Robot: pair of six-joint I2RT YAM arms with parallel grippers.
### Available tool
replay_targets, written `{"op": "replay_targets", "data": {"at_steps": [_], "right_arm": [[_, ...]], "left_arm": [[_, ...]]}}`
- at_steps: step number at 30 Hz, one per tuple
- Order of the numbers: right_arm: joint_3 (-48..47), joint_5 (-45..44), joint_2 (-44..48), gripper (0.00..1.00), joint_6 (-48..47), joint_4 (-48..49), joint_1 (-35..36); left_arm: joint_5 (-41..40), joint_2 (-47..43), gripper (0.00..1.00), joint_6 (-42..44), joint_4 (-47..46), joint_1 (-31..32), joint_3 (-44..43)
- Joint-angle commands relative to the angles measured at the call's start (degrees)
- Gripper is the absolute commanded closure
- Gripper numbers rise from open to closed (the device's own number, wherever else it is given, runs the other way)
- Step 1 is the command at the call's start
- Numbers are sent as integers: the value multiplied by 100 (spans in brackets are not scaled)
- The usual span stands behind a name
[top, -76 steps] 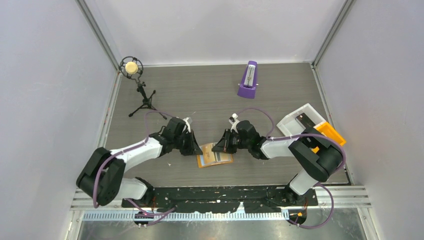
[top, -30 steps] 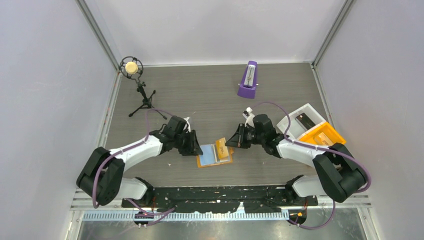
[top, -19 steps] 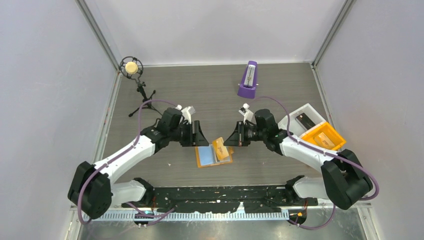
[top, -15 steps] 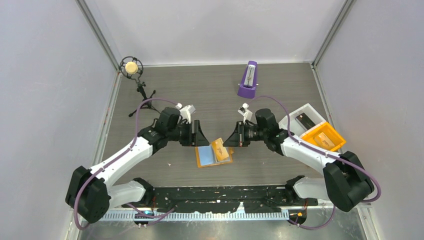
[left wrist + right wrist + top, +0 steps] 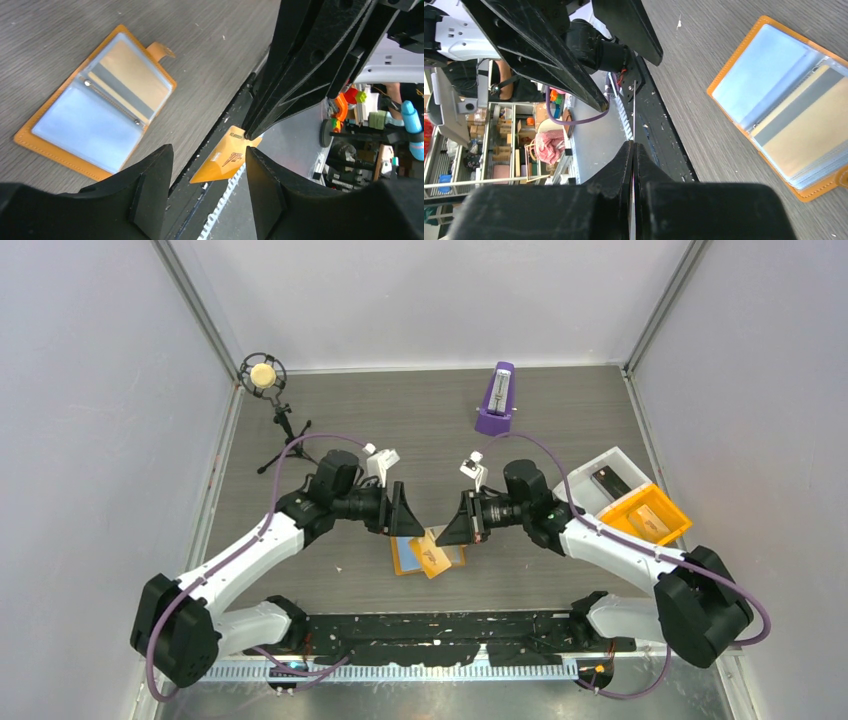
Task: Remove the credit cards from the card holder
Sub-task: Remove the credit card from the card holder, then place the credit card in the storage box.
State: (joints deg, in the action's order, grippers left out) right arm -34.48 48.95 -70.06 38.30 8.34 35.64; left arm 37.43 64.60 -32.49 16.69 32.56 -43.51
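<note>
1. Right gripper (image 5: 441, 537) clamped on an orange-gold credit card (image 5: 225, 157), poised above the card holder (image 5: 95, 115).
2. Left gripper (image 5: 402, 518) alongside, jaws spread, grasping nothing.
3. Card holder lying open on the table (image 5: 420, 420), one light blue sleeve apparently empty, the other containing a grey-striped card (image 5: 125, 82).

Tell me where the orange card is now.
Top view, mid-frame: the orange card hangs pinched in the right end effector, overlapping the near edge of the open holder.

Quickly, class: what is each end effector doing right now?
Left end effector: open, empty.
Right end effector: closed on a thin flat orange rectangular card.
</note>
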Motion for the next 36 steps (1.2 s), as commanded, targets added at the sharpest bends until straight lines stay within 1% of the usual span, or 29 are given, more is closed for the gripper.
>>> {"op": "replay_targets", "data": {"at_steps": [1, 3, 5, 10, 11, 14, 16, 17, 19, 20, 21, 23, 26, 27, 30, 33, 36], "right_arm": [[-204, 253, 233, 95, 181, 472, 30], [-212, 262, 272, 95, 193, 475, 31], [-224, 256, 293, 95, 209, 480, 30], [-235, 151, 349, 95, 242, 444, 31], [-239, 60, 387, 95, 249, 398, 31], [-317, -295, 530, 86, 278, 78, 24], [-366, -535, 718, 78, 394, -121, 20], [-375, -696, 890, 71, 444, -163, 15], [-440, -986, 1146, 61, 543, -306, 8], [-460, -1090, 1220, 58, 536, -385, -17], [-498, -1325, 1341, 51, 535, -575, -32], [-496, -1673, 1505, 46, 611, -759, -91], [-313, -2097, 1743, 42, 967, -877, -140], [-155, -2183, 1861, 39, 1170, -671, -142], [145, -2316, 2124, 36, 1548, -162, -147], [330, -2496, 2280, 34, 1709, -85, -149], [426, -2578, 2293, 34, 1786, -29, -145]], "left_arm": [[750, 75, 45, -57, -455, 17, -161], [920, 136, 50, -130, -574, 45, -130], [1054, 196, 60, -240, -705, 85, -107], [1112, 208, 97, -470, -869, 117, -61], [1060, 170, 100, -522, -878, 114, -49], [872, 39, 100, -667, -904, 115, -34], [710, -69, 100, -727, -895, 117, -35], [619, -124, 100, -755, -900, 117, -43], [536, -218, 100, -830, -965, 112, -39], [513, -237, 100, -884, -1023, 116, -36], [479, -253, 100, -937, -1075, 111, -35], [380, -271, 100, -1019, -1155, 114, -31], [177, -345, 100, -1170, -1348, 118, 27], [101, -381, 100, -1256, -1425, 110, 61], [-199, -523, 100, -1554, -1841, 111, 210], [-443, -594, 100, -1838, -2126, 112, 325], [-483, -577, 100, -2150, -2557, 111, 471]]}}
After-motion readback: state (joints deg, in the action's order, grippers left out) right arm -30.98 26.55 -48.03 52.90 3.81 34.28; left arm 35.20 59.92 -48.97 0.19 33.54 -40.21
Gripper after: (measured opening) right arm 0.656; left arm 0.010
